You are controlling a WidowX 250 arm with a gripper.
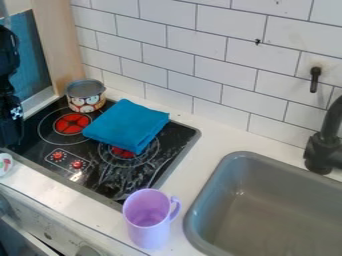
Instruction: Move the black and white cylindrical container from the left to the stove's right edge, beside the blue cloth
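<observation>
Purple mug (148,232) on the bench (190,170), handle toward the sink (267,197). Claw (12,130) outside my view, open or closed I can't tell; blue cloth (127,125) on the stove (110,177), pot (86,102) beyond.

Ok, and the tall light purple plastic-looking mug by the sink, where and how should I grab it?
I'd take the purple mug by its rim on the stove side, coming from above, one finger inside and one outside. It stands upright with its mouth open, and its handle sticks out toward the sink, so the stove-side wall is likely the easier pinch.
</observation>
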